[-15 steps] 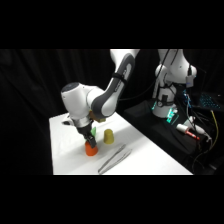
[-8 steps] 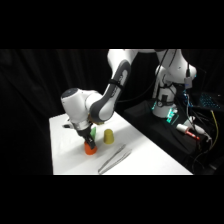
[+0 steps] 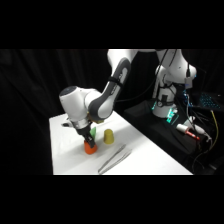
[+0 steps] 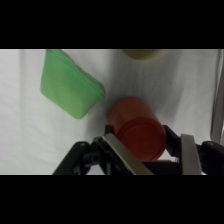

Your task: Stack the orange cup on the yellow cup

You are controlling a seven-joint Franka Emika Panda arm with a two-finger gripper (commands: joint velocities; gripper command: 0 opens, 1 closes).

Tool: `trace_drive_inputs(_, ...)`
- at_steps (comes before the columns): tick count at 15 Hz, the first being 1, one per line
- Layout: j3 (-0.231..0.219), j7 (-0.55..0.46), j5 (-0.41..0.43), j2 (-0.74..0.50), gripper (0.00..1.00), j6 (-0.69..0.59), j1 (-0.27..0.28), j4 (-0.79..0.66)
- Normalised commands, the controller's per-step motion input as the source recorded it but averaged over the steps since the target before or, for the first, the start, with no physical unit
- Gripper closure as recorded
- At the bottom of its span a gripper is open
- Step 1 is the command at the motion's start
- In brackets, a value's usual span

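Observation:
The orange cup [image 3: 90, 148] stands upside down on the white table [image 3: 150, 160], near its front left. My gripper [image 3: 86, 140] has come down over it. In the wrist view the orange cup [image 4: 137, 131] sits between my gripper's [image 4: 146, 139] two fingers. The left finger is against its side and the right one is against the other side, so the gripper is closed on the cup. The yellow cup [image 3: 108, 136] stands a little to the right on the table. In the wrist view the yellow cup [image 4: 142, 53] only peeks in at the top edge.
A green cup [image 4: 70, 82] lies on its side close beside the orange one, and in the side view the green cup [image 3: 93, 132] is partly behind my gripper. Metal tongs [image 3: 114, 159] lie in front of the yellow cup. Cables and electronics [image 3: 192, 125] sit right of the table.
The gripper has closed on the orange cup. The cups and the tongs have not moved.

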Motion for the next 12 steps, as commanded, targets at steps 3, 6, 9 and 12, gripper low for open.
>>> trace_drive_inputs(3, 0.006, 0.05, 0.003, -0.42, 0.50, -0.31, 0.020, -0.20)
trace_drive_inputs(6, 0.003, 0.06, 0.000, -0.43, 0.50, -0.23, 0.026, -0.24)
trace_drive_inputs(9, 0.007, 0.05, 0.013, -0.41, 0.50, -0.12, 0.018, -0.31)
trace_drive_inputs(12, 0.011, 0.06, 0.044, -0.43, 0.50, -0.02, 0.010, -0.42)
